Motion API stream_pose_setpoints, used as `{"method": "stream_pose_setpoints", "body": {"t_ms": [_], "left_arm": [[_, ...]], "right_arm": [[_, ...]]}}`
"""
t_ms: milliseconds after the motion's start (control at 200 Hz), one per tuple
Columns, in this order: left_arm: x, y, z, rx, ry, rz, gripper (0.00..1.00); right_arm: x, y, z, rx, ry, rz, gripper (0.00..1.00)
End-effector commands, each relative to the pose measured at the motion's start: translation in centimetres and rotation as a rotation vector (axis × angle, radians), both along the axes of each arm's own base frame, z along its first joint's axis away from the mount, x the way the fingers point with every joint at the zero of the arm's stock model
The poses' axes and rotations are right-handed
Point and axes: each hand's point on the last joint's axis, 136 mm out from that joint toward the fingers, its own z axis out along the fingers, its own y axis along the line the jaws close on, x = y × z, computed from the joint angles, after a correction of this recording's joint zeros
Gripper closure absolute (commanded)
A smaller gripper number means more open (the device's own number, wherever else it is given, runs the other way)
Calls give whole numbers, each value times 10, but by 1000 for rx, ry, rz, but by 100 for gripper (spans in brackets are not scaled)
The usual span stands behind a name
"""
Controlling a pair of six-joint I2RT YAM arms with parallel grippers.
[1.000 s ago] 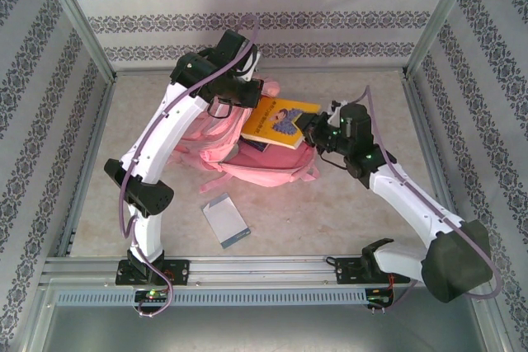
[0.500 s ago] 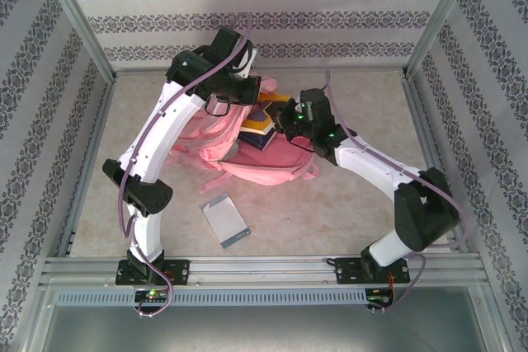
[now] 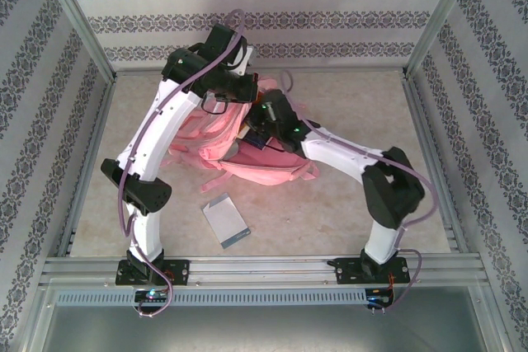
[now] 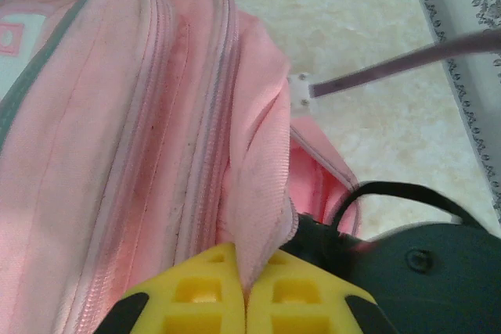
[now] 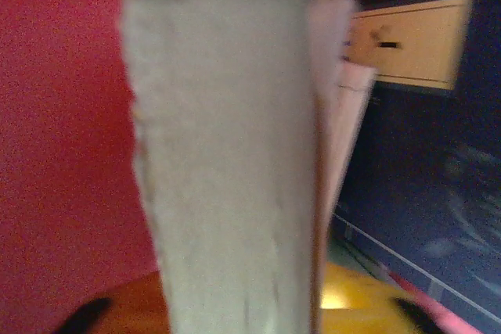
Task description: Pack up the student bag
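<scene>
Mid-frame, the left gripper [image 4: 246, 275] pinches a fabric edge of the student bag [image 3: 266, 172], seemingly to hold its mouth agape for the right gripper [image 5: 235, 303], reaching in with a book [image 5: 223, 154], grip impossible to tell

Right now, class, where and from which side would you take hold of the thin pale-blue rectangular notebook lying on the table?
Probably across its two long edges near the middle, coming straight down from above. The thin pale-blue rectangular notebook lies flat, apart from the pink fabric backpack, with both long sides free.
</scene>
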Motion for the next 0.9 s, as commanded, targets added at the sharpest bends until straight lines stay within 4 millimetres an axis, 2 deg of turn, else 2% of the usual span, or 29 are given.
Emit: {"method": "stream_pose_setpoints", "body": {"t_ms": [0,55,165,330,455,565,665,774,894], "left_arm": [[11,-9,51,-156,-131,-17,100],[18,-3,46,-158,-113,6,100],[27,6,43,-181,-95,33,100],[37,8,34,-183,-78,50,100],[44,8,23,-168,-59,62,100],[51,8,15,-157,-51,84,100],[57,6,6,-151,-40,90,100],[65,4,-9,-133,-24,96,100],[76,-1,-32,-119,14,99,100]], "right_arm": [[26,29,13,8,-92,70,42],[30,28,19,17,-120,72,35],[21,14,43,-17,-210,112,27],[-12,-7,79,-86,-364,251,23],[-35,-28,90,-147,-412,312,22],[-56,-57,85,-234,-416,311,24],[-73,-86,66,-279,-380,290,30],[-103,-101,53,-334,-387,354,33],[-139,-108,41,-378,-404,458,36]]}}
